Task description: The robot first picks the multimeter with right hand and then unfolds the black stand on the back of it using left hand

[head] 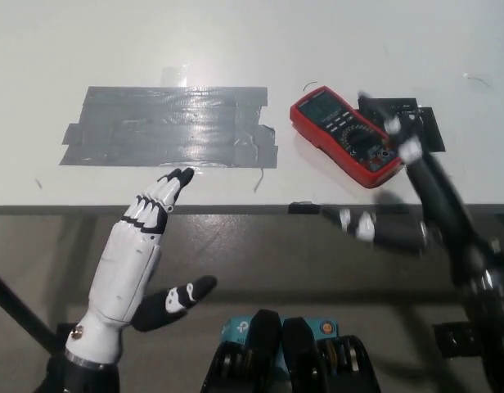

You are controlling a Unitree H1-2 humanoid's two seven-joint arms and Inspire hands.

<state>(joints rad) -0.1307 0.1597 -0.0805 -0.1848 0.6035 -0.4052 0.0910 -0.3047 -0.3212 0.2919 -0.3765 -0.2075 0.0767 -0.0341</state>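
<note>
Multimeter point(347, 136) flat on table point(88, 49), just beyond blurred right hand point(416, 201).

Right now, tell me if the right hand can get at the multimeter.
Probably yes: the right hand is open beside the multimeter, which lies flat near the table edge with nothing between them.
</note>
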